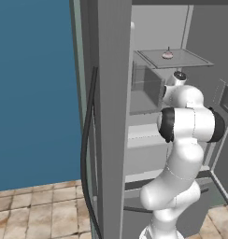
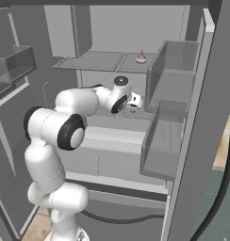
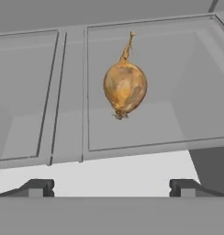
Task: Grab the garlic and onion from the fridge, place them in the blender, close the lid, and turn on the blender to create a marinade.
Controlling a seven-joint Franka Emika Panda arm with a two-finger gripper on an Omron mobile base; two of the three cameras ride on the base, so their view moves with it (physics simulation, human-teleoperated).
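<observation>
The fridge (image 1: pixel 113 116) stands open, and my arm reaches into it. A golden-brown onion (image 3: pixel 125 87) with a dry stem lies on the right panel of the lower shelf. From the base cameras the garlic is a small round thing on the upper shelf (image 1: pixel 167 54) (image 2: pixel 141 58). My gripper (image 3: pixel 111 188) is open and holds nothing. It sits in front of the shelf, short of the onion, with its fingertips (image 3: pixel 36 187) spread wide (image 2: pixel 134 101). The blender and the lid are out of view.
Boxy door bins (image 2: pixel 171 136) hang on the open door right of my hand, and another bin (image 2: pixel 13 63) is on the left. A lower shelf and drawers (image 2: pixel 117 150) lie under the arm. The curved black door handle (image 1: pixel 87 140) runs down the door.
</observation>
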